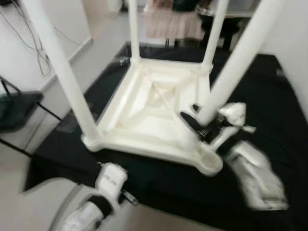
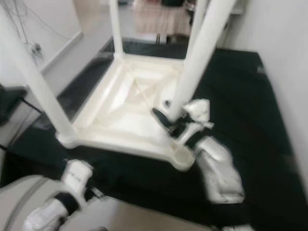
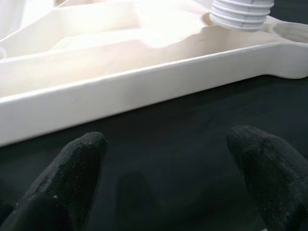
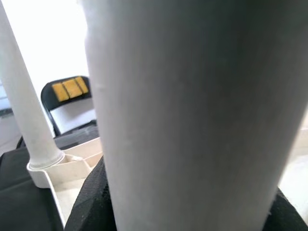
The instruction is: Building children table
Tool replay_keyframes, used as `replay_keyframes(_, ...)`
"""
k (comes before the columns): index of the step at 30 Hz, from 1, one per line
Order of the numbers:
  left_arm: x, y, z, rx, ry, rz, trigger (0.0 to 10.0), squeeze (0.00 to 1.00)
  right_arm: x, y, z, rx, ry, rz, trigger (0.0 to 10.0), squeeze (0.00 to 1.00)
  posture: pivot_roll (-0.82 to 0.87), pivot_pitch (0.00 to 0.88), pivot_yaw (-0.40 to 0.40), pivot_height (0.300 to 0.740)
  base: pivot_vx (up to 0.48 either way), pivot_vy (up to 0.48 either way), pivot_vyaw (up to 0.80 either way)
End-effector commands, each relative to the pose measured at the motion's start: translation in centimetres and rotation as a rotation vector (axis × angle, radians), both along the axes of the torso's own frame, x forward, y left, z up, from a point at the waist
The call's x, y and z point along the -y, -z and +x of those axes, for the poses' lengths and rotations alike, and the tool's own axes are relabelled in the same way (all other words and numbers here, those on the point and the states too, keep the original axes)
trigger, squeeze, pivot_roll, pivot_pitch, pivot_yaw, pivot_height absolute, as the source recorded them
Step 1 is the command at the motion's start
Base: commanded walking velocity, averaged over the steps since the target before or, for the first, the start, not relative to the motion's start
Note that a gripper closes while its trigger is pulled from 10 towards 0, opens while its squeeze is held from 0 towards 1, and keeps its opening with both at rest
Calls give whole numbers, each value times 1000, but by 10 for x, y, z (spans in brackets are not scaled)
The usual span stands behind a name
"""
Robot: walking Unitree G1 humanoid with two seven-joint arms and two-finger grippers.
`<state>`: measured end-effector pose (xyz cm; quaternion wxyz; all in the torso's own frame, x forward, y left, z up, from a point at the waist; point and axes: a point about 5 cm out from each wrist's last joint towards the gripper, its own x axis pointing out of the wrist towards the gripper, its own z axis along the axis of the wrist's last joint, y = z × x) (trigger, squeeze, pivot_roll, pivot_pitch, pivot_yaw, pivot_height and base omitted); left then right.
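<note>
A white plastic children's table (image 1: 144, 110) lies upside down on a black cloth. Three white legs stand in its corners: near left (image 1: 62, 72), far left (image 1: 134, 29) and far right (image 1: 215, 29). The near-right corner socket (image 1: 210, 163) is empty. My right gripper (image 1: 196, 122) is shut on the fourth leg (image 1: 236, 62), holding it tilted just above and behind that socket. This leg's threaded end (image 3: 243, 12) shows next to the socket (image 3: 293, 31). My left gripper (image 3: 168, 163) is open, low over the cloth in front of the table's near edge.
The black cloth (image 1: 269, 96) covers the raised work surface. A black folding chair (image 1: 17, 108) stands at the left, with cables (image 1: 29, 43) on the wall behind it. A white wall runs along the right. The black chair (image 4: 70, 89) has yellow patches.
</note>
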<state>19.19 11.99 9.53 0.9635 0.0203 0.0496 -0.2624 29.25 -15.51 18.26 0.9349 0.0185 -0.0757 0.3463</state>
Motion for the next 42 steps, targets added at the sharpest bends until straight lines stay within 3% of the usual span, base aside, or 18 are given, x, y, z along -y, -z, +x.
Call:
replay_keyframes(1, 0, 5, -3, -27, 25, 13, 10000, 0, 2, -2, -3, 12, -12, -9, 10000, 0, 42, 77, -14, 740, 0, 0, 0)
replay_keyframes(7, 4, 13, -7, -56, 56, 40, 10000, 0, -6, 1, -7, 3, -105, -39, 10000, 0, 48, 71, -20, 740, 0, 0, 0)
replay_keyframes(13, 3, 14, -6, -51, 48, 47, 10000, 0, -2, 2, -5, -10, -102, -46, 10000, 0, 53, 70, -24, 740, 0, 0, 0)
replay_keyframes(27, 3, 14, -4, -26, 58, 71, 10000, 0, 4, -8, -11, 12, -163, -15, 10000, 0, 49, 72, -19, 740, 0, 0, -800)
replay_keyframes(35, 3, 18, -8, -19, 78, 105, 10000, 0, -8, -9, -23, 17, -370, 15, 10000, 0, 53, 76, -21, 740, 0, 0, -100)
replay_keyframes(40, 3, 18, -7, -10, 81, 117, 10000, 0, -9, -1, -17, 12, -390, -29, 10000, 0, 53, 84, -15, 740, 0, 0, 0)
replay_keyframes(42, 3, 14, -4, 6, 78, 115, 10000, 0, -5, 4, -7, 7, -372, -60, 10000, 0, 55, 86, -12, 740, 0, 0, 0)
